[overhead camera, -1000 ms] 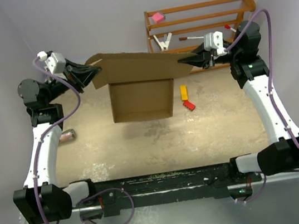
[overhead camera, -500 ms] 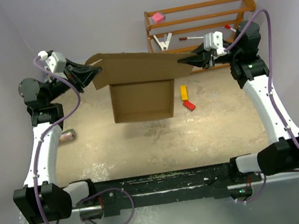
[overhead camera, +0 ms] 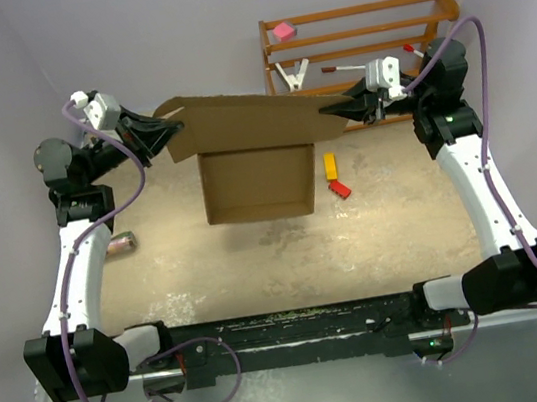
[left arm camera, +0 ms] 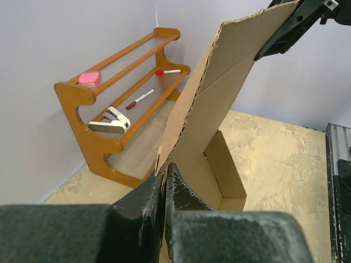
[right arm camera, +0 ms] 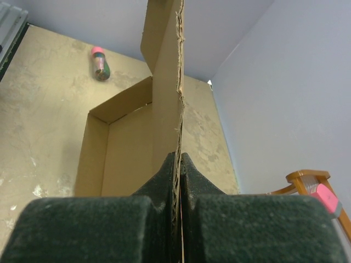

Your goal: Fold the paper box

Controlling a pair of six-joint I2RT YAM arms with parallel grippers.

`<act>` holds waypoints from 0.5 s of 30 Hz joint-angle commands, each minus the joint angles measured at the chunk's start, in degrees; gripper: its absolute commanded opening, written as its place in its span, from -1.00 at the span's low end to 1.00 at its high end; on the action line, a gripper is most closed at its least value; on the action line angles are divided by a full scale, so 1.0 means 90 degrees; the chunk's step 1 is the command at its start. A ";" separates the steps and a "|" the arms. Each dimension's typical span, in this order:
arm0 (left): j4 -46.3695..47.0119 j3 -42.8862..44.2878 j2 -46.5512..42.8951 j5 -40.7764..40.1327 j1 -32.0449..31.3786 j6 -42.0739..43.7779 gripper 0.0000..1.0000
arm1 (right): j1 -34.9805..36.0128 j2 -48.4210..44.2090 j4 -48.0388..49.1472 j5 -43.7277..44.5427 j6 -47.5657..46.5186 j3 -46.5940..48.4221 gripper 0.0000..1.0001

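Observation:
The paper box (overhead camera: 254, 181) is a brown corrugated mailer with its shallow tray part hanging open in the air over the back middle of the table. Its wide lid flap (overhead camera: 251, 118) is held up off the tray between both arms. My left gripper (overhead camera: 172, 126) is shut on the flap's left edge, and in the left wrist view its jaws (left arm camera: 163, 178) pinch the cardboard (left arm camera: 208, 104). At the flap's right corner my right gripper (overhead camera: 343, 106) is shut on the edge, and the right wrist view shows its fingertips (right arm camera: 179, 163) clamped on the thin board (right arm camera: 164, 98).
A wooden rack (overhead camera: 367, 45) stands at the back right with a pink block (overhead camera: 283, 31), a white clip (overhead camera: 293, 76) and a marker (overhead camera: 340, 68). A yellow block (overhead camera: 330, 165) and a red block (overhead camera: 339, 188) lie right of the box. A small bottle (overhead camera: 120, 243) lies at the left.

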 commanded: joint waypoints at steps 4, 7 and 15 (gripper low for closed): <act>0.0125 0.0100 -0.0061 0.0169 -0.0034 -0.0005 -0.90 | 0.0062 -0.0133 0.0258 -0.0168 -0.0062 0.0026 -1.00; 0.0186 0.0172 0.0029 0.0184 -0.0031 -0.0087 -0.90 | 0.0060 -0.0128 0.0267 -0.0161 -0.0062 0.0021 -1.00; 0.0250 0.0086 0.0006 0.0176 -0.0034 -0.0137 -0.90 | 0.0062 -0.0104 0.0312 -0.0181 -0.0062 0.0021 -1.00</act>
